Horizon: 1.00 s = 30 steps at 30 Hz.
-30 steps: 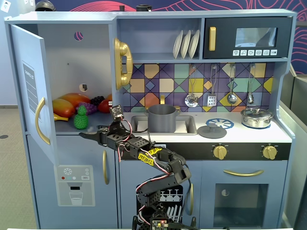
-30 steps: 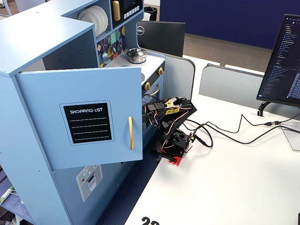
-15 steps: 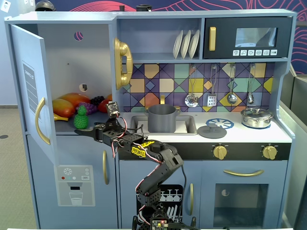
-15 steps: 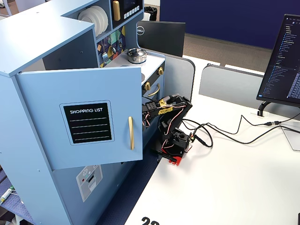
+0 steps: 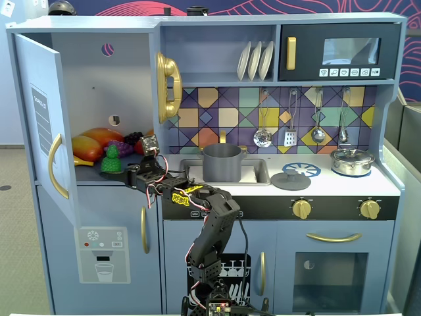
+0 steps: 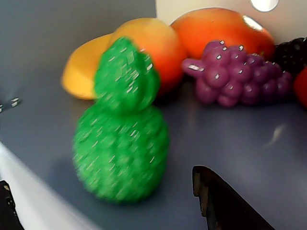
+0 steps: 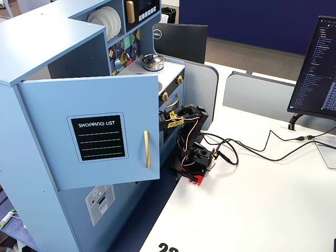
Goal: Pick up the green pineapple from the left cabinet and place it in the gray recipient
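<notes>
The green pineapple [image 5: 112, 160] stands upright at the front edge of the left cabinet's [image 5: 92, 79] shelf, whose door [image 5: 46, 125] is swung open. In the wrist view the pineapple [image 6: 122, 129] is close and blurred. My gripper [image 6: 100, 179] is open. One dark finger [image 6: 225, 203] is at the pineapple's lower right and the other [image 6: 5, 206] at the far lower left; neither touches it. In a fixed view my gripper [image 5: 133, 174] is just right of the pineapple at the shelf edge. The gray recipient [image 5: 222, 162] stands in the sink.
Behind the pineapple lie a mango [image 6: 144, 48], an orange fruit [image 6: 216, 28] and purple grapes [image 6: 235, 72]. A small silver lidded pot [image 5: 352, 160] sits on the stove. In the other fixed view the open door [image 7: 94, 136] hides the shelf; the arm [image 7: 189, 128] reaches behind it.
</notes>
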Each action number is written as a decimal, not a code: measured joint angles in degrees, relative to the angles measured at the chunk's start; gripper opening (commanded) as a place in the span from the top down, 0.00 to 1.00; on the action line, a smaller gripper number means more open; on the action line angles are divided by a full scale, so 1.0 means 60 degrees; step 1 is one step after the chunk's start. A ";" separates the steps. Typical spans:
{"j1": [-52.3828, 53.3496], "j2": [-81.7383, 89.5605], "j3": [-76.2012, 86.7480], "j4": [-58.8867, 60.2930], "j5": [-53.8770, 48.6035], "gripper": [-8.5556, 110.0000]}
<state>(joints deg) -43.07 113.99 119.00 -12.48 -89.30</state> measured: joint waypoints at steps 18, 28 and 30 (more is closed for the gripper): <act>-0.0366 -0.2344 -0.2139 -0.0059 -0.0205 0.60; -0.0527 -0.3281 -0.3062 -0.0308 -0.0454 0.93; -0.0674 -0.3267 -0.3062 -0.0308 -0.0454 0.93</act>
<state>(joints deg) -47.11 94.39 100.63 -14.33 -92.02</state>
